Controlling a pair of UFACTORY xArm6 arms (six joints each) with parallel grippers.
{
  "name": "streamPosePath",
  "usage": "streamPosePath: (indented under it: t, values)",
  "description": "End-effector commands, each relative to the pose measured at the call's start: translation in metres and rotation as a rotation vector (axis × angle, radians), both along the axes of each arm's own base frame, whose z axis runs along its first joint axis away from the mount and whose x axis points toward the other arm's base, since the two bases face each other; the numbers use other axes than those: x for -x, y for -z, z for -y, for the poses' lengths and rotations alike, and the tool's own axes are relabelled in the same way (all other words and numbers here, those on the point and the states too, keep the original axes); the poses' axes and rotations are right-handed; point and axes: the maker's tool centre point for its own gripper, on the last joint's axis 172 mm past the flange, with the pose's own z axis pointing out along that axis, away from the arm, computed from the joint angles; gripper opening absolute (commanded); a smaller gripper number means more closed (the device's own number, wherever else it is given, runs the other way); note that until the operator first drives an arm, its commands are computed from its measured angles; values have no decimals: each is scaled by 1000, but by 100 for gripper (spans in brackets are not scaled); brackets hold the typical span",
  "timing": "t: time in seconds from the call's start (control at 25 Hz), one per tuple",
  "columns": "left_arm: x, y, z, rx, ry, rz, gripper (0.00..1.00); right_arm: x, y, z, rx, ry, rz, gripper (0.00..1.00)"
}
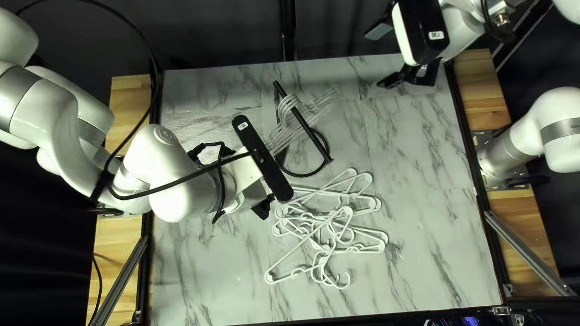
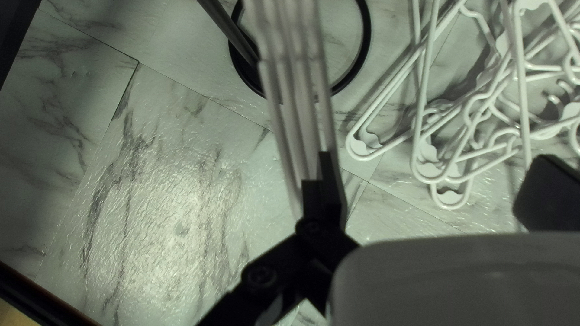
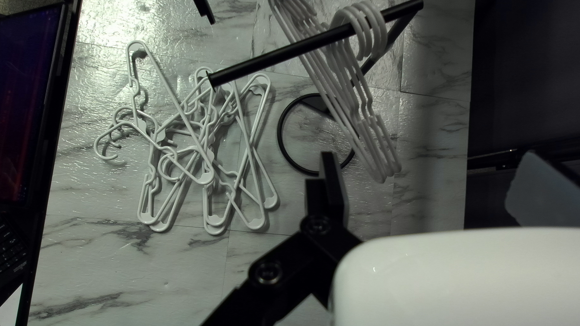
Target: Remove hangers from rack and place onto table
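Left claw (image 2: 435, 163) and right claw (image 3: 429, 163) spread; hanging hangers (image 2: 293, 48) likely light, stiff, slick: pinch near hook necks.

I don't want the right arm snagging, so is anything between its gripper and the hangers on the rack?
Nothing visible stands between the right gripper and the hangers on the rack; the left gripper is over at their opposite side.

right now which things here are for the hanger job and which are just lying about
For the job:
hangers hooked on the rack
hangers piled on the table

Just lying about:
screen past the table's edge
keyboard beside it
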Motion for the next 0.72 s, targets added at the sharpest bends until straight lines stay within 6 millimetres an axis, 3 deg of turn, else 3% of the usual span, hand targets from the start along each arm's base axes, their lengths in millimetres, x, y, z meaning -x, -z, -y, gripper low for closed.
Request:
streamPosePath:
  t: [0.04,0.72]
  values:
    - [-3,0,-1,1,9,-4,100,0,0,0,0,0,0,100]
    - [-3,6,-4,11,6,-11,100,0,0,0,0,0,0,100]
